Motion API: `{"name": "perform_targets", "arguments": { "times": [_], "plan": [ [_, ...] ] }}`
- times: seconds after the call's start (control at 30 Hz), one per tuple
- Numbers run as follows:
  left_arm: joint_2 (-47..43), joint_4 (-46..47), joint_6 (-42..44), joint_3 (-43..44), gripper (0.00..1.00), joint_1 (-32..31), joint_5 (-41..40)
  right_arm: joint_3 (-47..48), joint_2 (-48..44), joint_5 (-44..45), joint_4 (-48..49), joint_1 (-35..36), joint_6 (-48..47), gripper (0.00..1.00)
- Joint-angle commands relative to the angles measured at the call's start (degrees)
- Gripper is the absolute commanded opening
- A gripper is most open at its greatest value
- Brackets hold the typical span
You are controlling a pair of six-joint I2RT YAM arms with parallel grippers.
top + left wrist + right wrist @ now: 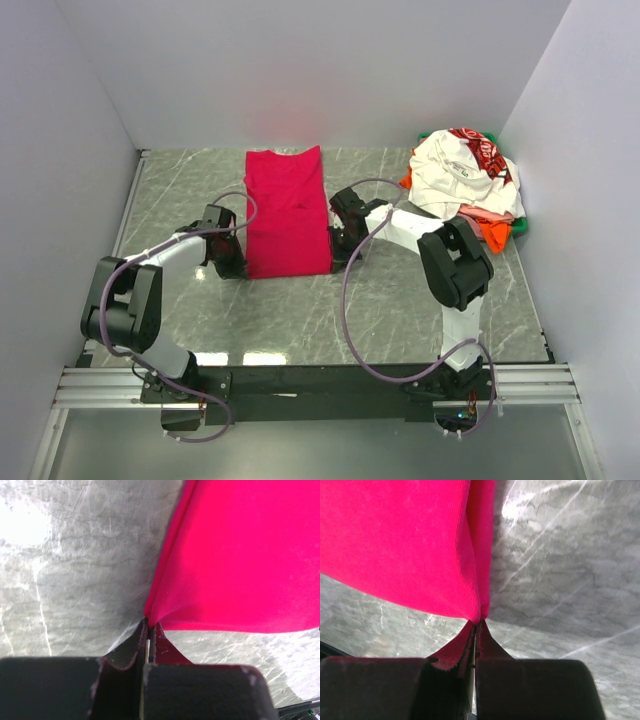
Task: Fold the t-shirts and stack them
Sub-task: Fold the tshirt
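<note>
Pinching the two lower corners of a crimson t-shirt, the left gripper and the right gripper are both clamped tight on the cloth at the centre of the overhead frame. The shirt lies flat as a tall, narrow rectangle on the grey marble-patterned table, with the left gripper at its lower left corner and the right gripper at its lower right.

In the left wrist view the closed fingertips bite a point of red fabric at the lower middle of the frame, and the cloth fans out toward the upper right. The right wrist view shows the mirror of it: fingers pressed together on a corner, with red cloth filling the upper left.

A pile of other t-shirts sits at the upper right of the overhead frame, well apart from the crimson one. A white printed shirt lies on top, and orange cloth shows beneath it.
</note>
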Motion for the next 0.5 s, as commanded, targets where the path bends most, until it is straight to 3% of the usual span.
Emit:
{"name": "perform_targets", "arguments": {
  "times": [0.0, 0.47],
  "plan": [
    [-4.08, -3.00, 0.52, 0.40, 0.00, 0.19, -2.90, -1.44, -5.43, 1.32, -0.13, -0.72, 0.54, 0.00],
    [-17.26, -9.59, -3.43, -0.30, 0.00, -2.89, -4.04, -11.81, -20.00, 3.86, 2.42, 1.74, 3.27, 0.00]
  ]
}}
